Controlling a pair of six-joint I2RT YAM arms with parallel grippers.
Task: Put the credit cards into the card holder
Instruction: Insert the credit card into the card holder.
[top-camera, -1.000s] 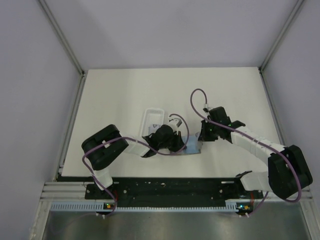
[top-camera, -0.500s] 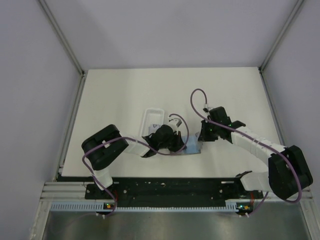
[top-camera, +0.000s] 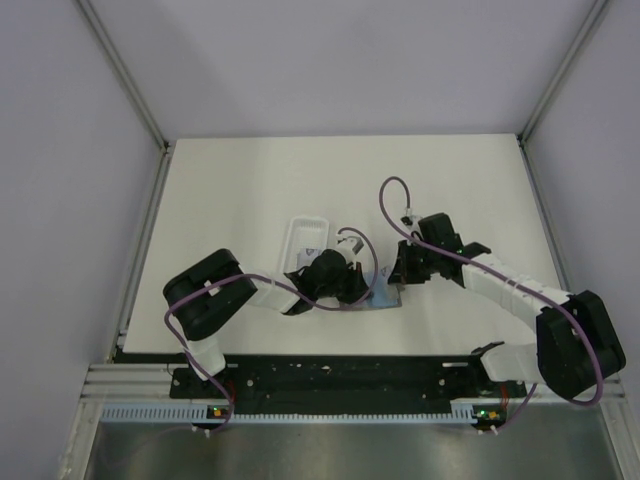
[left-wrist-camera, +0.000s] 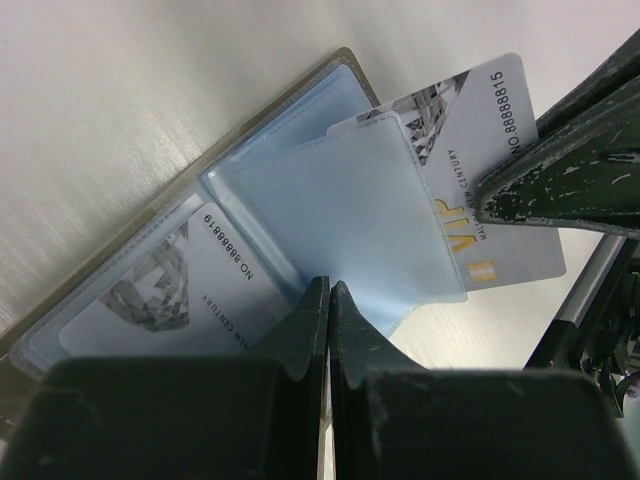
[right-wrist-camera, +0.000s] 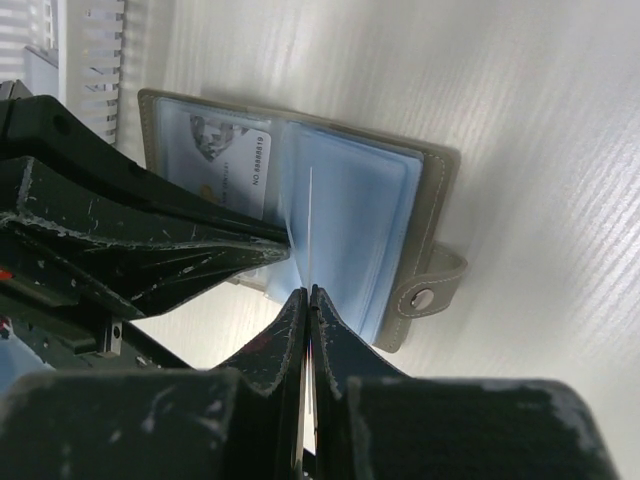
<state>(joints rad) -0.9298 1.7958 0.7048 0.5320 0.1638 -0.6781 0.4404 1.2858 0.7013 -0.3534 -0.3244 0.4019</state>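
The card holder (top-camera: 388, 296) lies open between my two grippers, its bluish sleeves showing (left-wrist-camera: 340, 210) (right-wrist-camera: 360, 230) and its snap tab (right-wrist-camera: 430, 298) at the right. My left gripper (top-camera: 362, 291) (left-wrist-camera: 328, 290) is shut on one clear sleeve and holds it lifted. My right gripper (top-camera: 398, 276) (right-wrist-camera: 308, 292) is shut on a credit card, seen edge-on (right-wrist-camera: 310, 215). In the left wrist view this VIP card (left-wrist-camera: 490, 140) is partly inside the lifted sleeve. Another credit card (left-wrist-camera: 170, 300) (right-wrist-camera: 228, 155) sits in the pocket on the other side.
A long white tray (top-camera: 305, 238) with rounded ends lies just behind my left gripper. The right gripper's dark fingers (left-wrist-camera: 570, 170) crowd the right of the left wrist view, and the left gripper's fingers (right-wrist-camera: 130, 240) fill the left of the right wrist view.
My right gripper has shifted slightly left, toward the card holder, with the card in it. The left gripper has stayed on the sleeve.
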